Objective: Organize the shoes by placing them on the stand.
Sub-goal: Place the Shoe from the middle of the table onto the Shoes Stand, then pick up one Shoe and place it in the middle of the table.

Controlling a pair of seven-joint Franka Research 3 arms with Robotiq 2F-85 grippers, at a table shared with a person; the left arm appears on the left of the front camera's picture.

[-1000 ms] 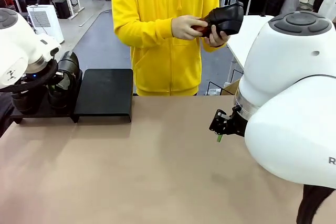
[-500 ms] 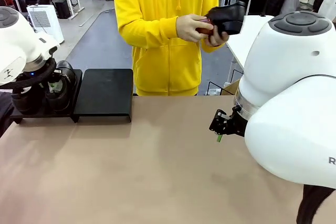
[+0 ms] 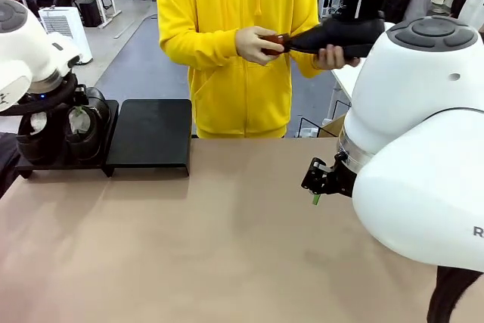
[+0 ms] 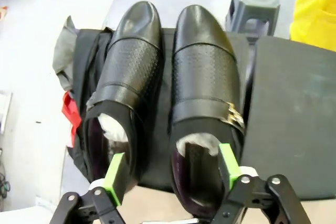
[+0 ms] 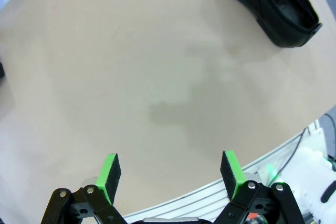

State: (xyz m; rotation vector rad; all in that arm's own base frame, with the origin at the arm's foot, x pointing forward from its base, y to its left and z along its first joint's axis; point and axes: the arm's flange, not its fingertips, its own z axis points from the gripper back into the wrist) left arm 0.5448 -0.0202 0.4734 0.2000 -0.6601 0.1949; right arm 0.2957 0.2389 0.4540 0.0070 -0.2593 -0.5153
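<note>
Black shoes [image 4: 205, 87] stand paired on the stand's [image 3: 151, 134] left end. The left gripper [image 4: 173, 170] hangs over their heels, jaws wide, gripping nothing. A person's hands [image 3: 253, 43] hold a third shoe [image 3: 336, 34]. The right gripper [image 5: 170, 174] hovers above the table [image 5: 131, 77], jaws wide and empty.

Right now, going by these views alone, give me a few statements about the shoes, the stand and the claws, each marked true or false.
1. Two shoes stand side by side on the stand. True.
2. The left claw is clamped on a shoe. False: its jaws stand open over the shoes' heels.
3. The person holds a third shoe with both hands. True.
4. The right claw grips a shoe. False: it hangs open over the table; a fourth shoe lies there, apart from it.
</note>
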